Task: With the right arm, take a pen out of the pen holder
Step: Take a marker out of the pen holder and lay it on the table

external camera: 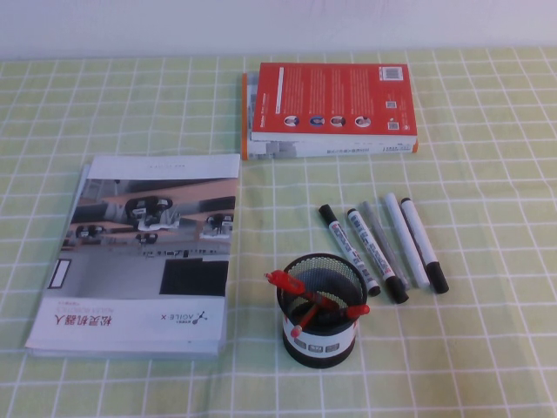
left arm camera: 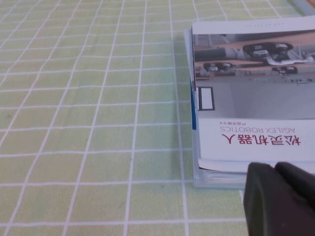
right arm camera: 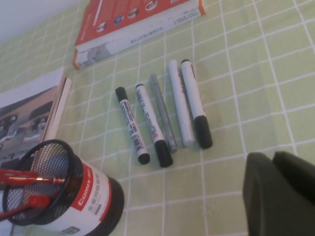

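- Pen holder point(external camera: 321, 309): black mesh cup, upright, with red pens point(external camera: 300, 290) leaning inside it. None is out yet.
- Right gripper point(right arm camera: 273, 162): to the holder's right on the robot's side, clear of the rim, jaws pressed together and gripping nothing.
- Left gripper point(left arm camera: 274, 169): well left of the holder, on the robot's side of the booklet point(external camera: 148, 252), jaws together and empty.
- Markers point(external camera: 383, 248): a loose row just behind and right of the holder.
- Judgement: the approach has not begun. The right jaws must part, swing over the holder and line up on a projecting pen end.

Left end effector point(left arm camera: 274, 171), right end effector point(right arm camera: 274, 161): matte-black.
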### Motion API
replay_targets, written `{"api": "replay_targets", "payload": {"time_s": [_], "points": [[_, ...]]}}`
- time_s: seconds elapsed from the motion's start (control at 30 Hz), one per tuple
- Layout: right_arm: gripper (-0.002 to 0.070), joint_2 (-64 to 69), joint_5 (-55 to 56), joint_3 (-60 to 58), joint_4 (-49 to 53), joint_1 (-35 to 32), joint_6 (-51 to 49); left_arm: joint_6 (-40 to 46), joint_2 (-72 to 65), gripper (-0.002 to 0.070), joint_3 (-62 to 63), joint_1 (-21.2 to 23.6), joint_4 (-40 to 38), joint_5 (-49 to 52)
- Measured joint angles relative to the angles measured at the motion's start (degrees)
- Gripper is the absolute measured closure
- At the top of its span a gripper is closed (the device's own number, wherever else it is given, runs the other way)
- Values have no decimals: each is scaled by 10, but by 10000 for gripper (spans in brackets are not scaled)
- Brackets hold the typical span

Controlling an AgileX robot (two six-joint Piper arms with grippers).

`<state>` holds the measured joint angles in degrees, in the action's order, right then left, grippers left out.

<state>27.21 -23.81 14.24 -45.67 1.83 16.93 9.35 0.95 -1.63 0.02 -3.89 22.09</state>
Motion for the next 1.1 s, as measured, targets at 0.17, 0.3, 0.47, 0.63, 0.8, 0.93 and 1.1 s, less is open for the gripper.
{"api": "replay_targets", "payload": {"time_s": [0.17, 0.3, 0.47, 0.63, 0.8, 0.93, 1.1], "points": [[689, 38, -13, 50, 76, 0, -31, 0, 0, 680, 0, 0, 0, 0], [689, 75, -15, 107, 160, 5, -86, 0, 0, 680, 0, 0, 0, 0], [689, 122, 61, 135, 209, 87, -119, 0, 0, 680, 0, 0, 0, 0], [689, 184, 193, 138, 220, 216, -123, 0, 0, 680, 0, 0, 0, 0], [687, 256, 334, 139, 276, 331, -123, 0, 0, 680, 0, 0, 0, 0], [636, 309, 422, 132, 331, 393, -123, 0, 0, 680, 0, 0, 0, 0], [435, 351, 555, 75, 363, 427, -126, 0, 0, 680, 0, 0, 0, 0]]}}
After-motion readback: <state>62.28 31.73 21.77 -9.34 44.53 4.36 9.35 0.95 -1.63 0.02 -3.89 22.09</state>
